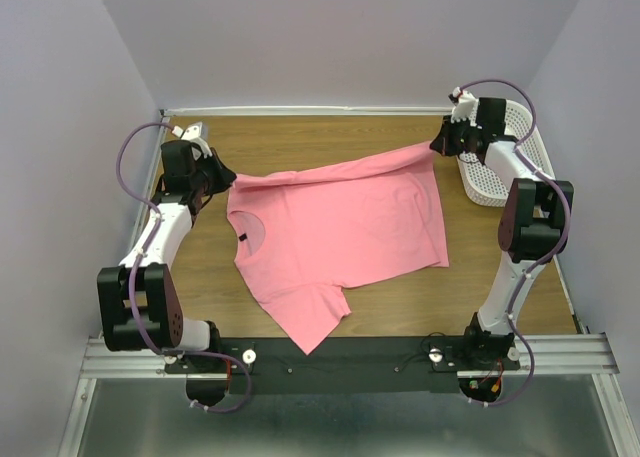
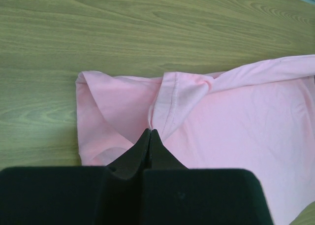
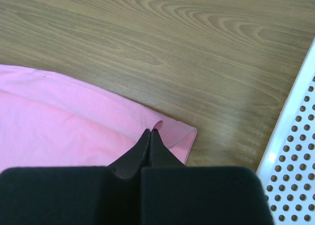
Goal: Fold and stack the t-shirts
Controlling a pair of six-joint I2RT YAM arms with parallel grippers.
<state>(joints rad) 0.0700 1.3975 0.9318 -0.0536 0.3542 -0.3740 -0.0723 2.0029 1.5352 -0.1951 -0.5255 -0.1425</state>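
Left gripper (image 2: 150, 132): jaws pressed together, pinching a sleeve fold at the shirt's far-left.
Right gripper (image 3: 150, 131): jaws pressed together on the far-right hem corner, near the basket (image 3: 295, 151).
Shirt (image 1: 335, 232): spread on the table (image 1: 300, 137), collar left, hem right. Its long axis runs across, from one arm to the other.
Key relation: the far edge is stretched between my two grips and the rest lies nearer me. I judge the fold comes toward my bases.
Unclear: how many layers each pinch holds. The near sleeve tip overlaps the front rail (image 1: 400, 362). No second shirt seen.
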